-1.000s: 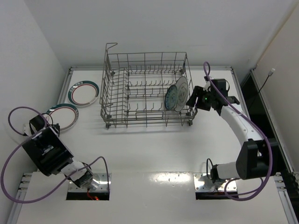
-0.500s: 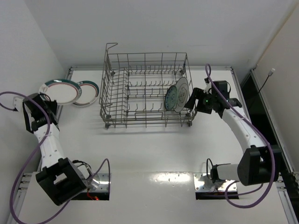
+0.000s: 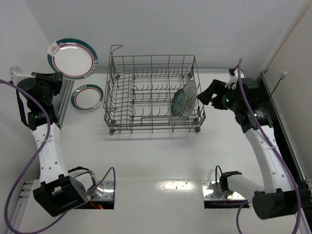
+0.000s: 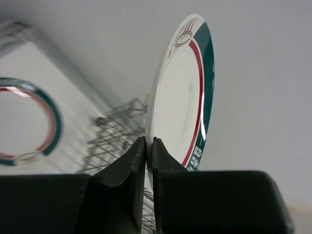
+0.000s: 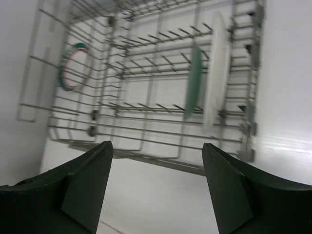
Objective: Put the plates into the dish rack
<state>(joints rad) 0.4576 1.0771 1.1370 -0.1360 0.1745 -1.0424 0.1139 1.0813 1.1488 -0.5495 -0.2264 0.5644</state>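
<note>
We've got the left gripper (image 4: pixel 148 146) clamped on a banded plate (image 3: pixel 73 58), ten o'clock of the dish rack (image 3: pixel 152 127); right gripper (image 3: pixel 207 93) gapes empty at three o'clock.

Cam setup. Top ext: fixed, high, behind arm bases, tilted down & fwd over desk (image 3: pixel 161 156). Far enough back to take in whole dish rack (image 3: pixel 151 127) + both arms. L wrist cam: just behind left pincer (image 4: pixel 149 146), looks along its fingers. V. close, so held plate (image 4: pixel 183 92) sits edge-on mid-frame and bkgd is blurred. R wrist cam: behind right pincer (image 5: pixel 156 190), fingers wide apart at frame bottom. Looks down onto rack at mid range, frame skewed. Shared: rack in all 3 views. Flat plate (image 3: pixel 87 96) on desk also in all 3 (R wrist sees it thru the wires). Held plate in top + L wrist. Teal plate (image 5: pixel 194 83) & white plate (image 5: pixel 214 78) in top + R wrist.
</note>
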